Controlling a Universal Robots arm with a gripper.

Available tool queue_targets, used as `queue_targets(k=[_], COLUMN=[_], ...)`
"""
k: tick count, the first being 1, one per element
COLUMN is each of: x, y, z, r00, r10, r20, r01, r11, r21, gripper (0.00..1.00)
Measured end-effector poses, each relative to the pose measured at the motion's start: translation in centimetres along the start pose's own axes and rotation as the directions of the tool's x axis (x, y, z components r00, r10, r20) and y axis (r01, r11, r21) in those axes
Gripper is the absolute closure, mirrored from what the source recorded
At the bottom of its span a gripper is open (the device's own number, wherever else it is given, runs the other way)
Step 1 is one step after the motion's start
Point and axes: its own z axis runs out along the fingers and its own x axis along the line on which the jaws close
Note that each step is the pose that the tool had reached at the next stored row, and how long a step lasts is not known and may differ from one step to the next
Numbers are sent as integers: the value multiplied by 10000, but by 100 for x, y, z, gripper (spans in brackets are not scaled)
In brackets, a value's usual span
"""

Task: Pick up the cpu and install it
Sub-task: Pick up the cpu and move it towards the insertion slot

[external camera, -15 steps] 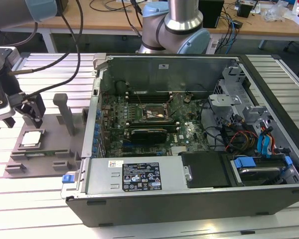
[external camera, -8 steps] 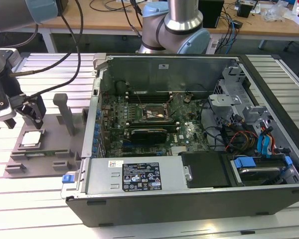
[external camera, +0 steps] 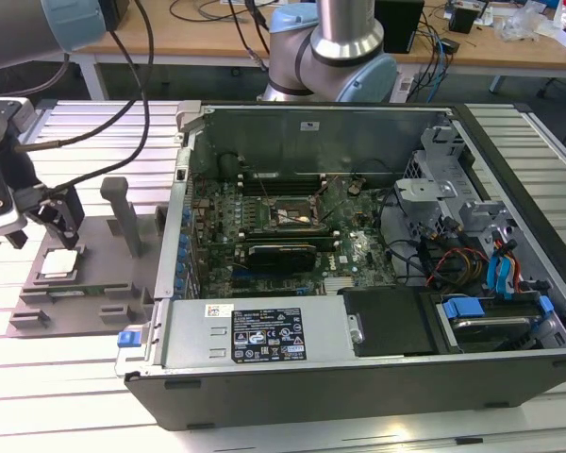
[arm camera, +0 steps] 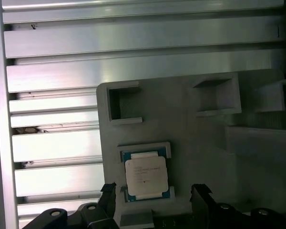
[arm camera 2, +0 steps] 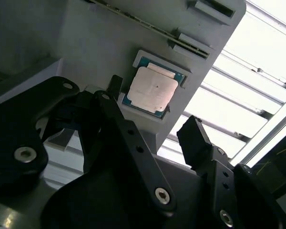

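The gripper [external camera: 40, 229] is spread wide, its 2 black fingers [external camera: 66, 215] well apart and holding nothing. In the exterior view it hangs at the far left of the frame, just over the cpu [external camera: 58, 264]. In the second wrist view the gripper [arm camera 2: 154, 106] brackets the cpu [arm camera 2: 151, 90], with 1 fingertip to each side of it. The first wrist view has the same layout, the gripper [arm camera: 155, 191] straddling the cpu [arm camera: 146, 174] without closing on it.

The cpu lies flat with its silver lid up and a thin blue-green border showing around the lid. It sits in a shallow square recess of the grey tray [external camera: 104, 283], which also carries several raised blocks and open pockets, seen in both wrist views [arm camera: 190, 133] [arm camera 2: 100, 43]. A grey upright post [external camera: 123, 212] stands on the tray, to the exterior view's right of the chip.

The tray rests on the slatted aluminium table [external camera: 75, 377] at the lower left of the exterior view. Beside it, filling the middle of the frame, is the open computer case [external camera: 264, 335] with its motherboard [external camera: 358, 250] exposed. The socket [external camera: 292, 215] sits near the board's centre, and a long black card [external camera: 281, 255] lies just below it in the frame. Blue cables [external camera: 500, 274] run at the case's right end, and the arm's base [external camera: 335, 47] rises behind the case at the upper centre
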Motion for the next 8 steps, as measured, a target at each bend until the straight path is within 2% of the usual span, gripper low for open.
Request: queue_targets(k=[2, 8], x=[6, 7], y=[-27, -28], z=[14, 80], r00=[10000, 10000], r10=[-7, -12], r20=[0, -1], r01=[7, 12], r11=[10000, 10000], r21=[0, 1], gripper=[26, 26])
